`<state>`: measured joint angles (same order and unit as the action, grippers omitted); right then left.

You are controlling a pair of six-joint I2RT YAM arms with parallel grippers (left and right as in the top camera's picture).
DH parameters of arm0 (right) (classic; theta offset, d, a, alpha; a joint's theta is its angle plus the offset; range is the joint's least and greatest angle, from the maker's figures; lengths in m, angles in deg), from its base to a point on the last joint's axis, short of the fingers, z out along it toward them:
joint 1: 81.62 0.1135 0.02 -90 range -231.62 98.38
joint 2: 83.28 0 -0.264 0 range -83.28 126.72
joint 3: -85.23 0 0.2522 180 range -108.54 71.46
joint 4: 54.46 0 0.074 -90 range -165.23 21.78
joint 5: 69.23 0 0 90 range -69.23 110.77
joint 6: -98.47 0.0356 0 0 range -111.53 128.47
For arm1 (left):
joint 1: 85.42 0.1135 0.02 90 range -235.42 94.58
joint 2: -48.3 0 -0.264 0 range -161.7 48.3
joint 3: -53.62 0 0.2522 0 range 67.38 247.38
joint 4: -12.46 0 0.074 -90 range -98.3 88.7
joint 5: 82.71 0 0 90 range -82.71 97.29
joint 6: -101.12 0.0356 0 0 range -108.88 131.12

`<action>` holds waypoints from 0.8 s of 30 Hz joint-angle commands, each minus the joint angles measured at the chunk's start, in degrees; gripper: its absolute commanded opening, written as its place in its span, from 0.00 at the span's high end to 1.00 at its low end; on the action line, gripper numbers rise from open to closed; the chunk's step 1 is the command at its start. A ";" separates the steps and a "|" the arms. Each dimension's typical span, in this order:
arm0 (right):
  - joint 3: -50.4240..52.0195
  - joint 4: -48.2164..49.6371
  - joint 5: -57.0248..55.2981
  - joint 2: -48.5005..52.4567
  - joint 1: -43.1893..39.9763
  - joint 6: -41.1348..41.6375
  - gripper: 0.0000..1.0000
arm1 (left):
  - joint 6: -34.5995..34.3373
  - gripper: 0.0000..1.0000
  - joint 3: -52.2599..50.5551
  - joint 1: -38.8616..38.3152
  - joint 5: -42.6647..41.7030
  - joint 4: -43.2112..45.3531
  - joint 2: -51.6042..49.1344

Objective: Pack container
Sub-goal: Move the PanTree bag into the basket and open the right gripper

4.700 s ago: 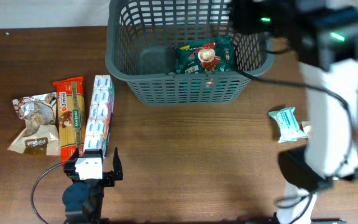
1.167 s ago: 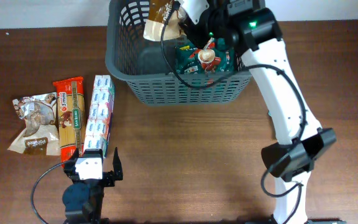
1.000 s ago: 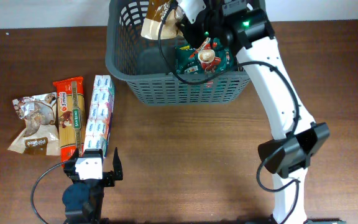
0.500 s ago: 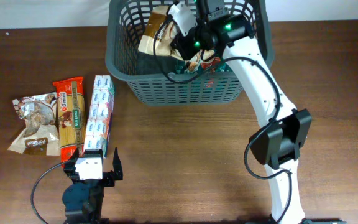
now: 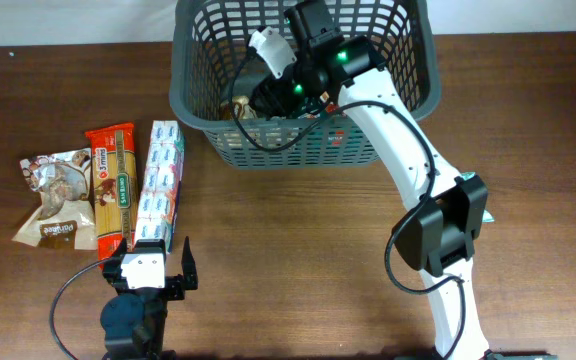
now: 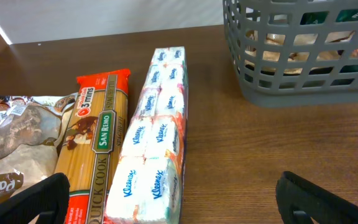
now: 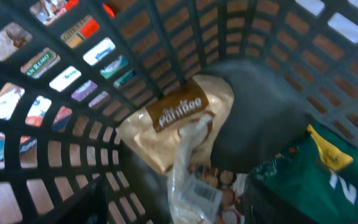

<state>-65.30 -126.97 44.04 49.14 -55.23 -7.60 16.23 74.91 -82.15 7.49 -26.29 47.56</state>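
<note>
The dark grey basket (image 5: 193, 100) stands at the table's back middle and also shows in the left wrist view (image 6: 303, 81). My right gripper (image 5: 268, 95) reaches down inside it. In the right wrist view its fingers (image 7: 169, 208) stand wide apart around the clear crimped end of a beige-brown snack packet (image 7: 179, 115), which lies on the basket floor (image 7: 260, 106) by the lattice wall. A green packet (image 7: 319, 180) lies to the right of it. My left gripper (image 5: 148, 262) is open and empty near the front edge; its fingers (image 6: 173, 208) frame the near end of the tissue pack.
On the left of the table lie a long Kleenex tissue pack (image 5: 160, 185), a red-orange spaghetti pack (image 5: 111, 185) and a brown-and-clear snack packet (image 5: 56, 197), side by side. The left wrist view shows the tissues (image 6: 157, 137), the spaghetti (image 6: 95, 143) and the packet (image 6: 11, 137).
My right arm has swung left and down, carrying the beige-brown packet from above the basket rim to the basket floor. The left arm has not moved.
</note>
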 commanded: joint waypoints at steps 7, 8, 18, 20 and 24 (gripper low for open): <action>-16.31 -11.98 -4.76 -10.12 -10.91 0.79 0.34 | 0.55 0.01 -0.22 -0.17 -0.63 0.11 0.37; -17.44 -12.74 -4.85 -11.37 -12.81 2.40 0.34 | 0.55 0.01 -0.22 -0.17 -0.66 0.11 0.39; -10.27 -12.70 -4.87 -24.46 -41.72 13.86 0.20 | 0.55 0.01 -0.22 -0.17 -0.63 0.11 0.37; -4.94 -12.61 -3.96 -24.76 -46.36 17.16 0.21 | 0.55 0.01 -0.22 -0.17 -0.66 0.11 0.37; 9.62 -14.84 2.73 -24.46 -50.66 21.07 0.29 | 0.55 0.01 -0.22 -0.17 -0.63 0.11 0.39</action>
<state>-66.75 -139.95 41.00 21.25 -103.93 7.94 16.23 74.91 -82.15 7.49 -26.29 47.56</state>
